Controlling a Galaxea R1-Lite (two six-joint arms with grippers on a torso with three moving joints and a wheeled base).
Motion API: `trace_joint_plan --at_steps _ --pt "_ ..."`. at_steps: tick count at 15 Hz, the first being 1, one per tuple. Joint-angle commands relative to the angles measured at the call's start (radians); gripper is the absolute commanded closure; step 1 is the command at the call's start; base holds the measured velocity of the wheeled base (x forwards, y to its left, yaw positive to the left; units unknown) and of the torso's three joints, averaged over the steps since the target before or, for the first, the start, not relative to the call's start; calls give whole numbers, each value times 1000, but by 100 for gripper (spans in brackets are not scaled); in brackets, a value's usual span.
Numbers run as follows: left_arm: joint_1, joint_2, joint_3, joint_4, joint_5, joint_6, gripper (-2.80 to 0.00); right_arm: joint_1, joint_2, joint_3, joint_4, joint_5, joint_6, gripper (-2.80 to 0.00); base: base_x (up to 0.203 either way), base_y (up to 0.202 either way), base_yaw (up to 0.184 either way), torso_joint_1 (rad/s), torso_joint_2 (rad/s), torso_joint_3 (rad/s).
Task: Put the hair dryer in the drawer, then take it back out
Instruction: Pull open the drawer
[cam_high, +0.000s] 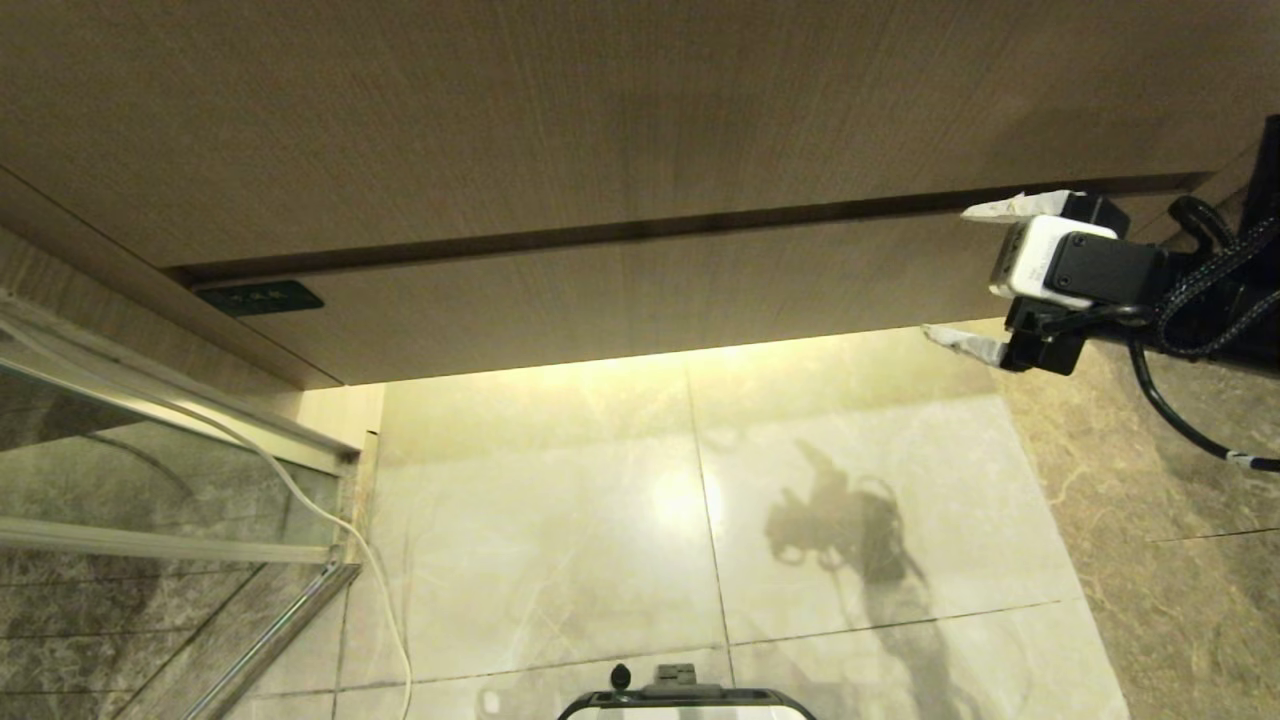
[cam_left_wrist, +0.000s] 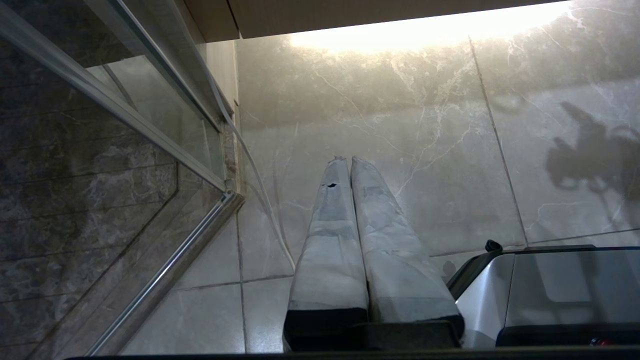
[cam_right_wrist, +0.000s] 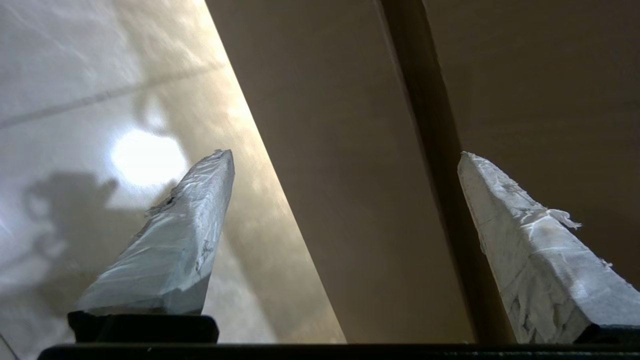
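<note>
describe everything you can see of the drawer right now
The drawer is a wide, shallow front of light wood grain, flat and without a handle. It looks shut, sitting under a taller wood panel with a dark gap between them. Warm light spills from beneath it onto the floor tiles. The right gripper, open and empty, is at its right end, one finger by the gap and one by the lower edge; whether it touches is unclear. No hair dryer shows.
</note>
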Motion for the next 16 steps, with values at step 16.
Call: trace_joint_plan --at_steps 16 --pt "-1 0 2 0 0 0 0 41 318 -277 -56 -67 33 -280 0 0 0 0 0 0"
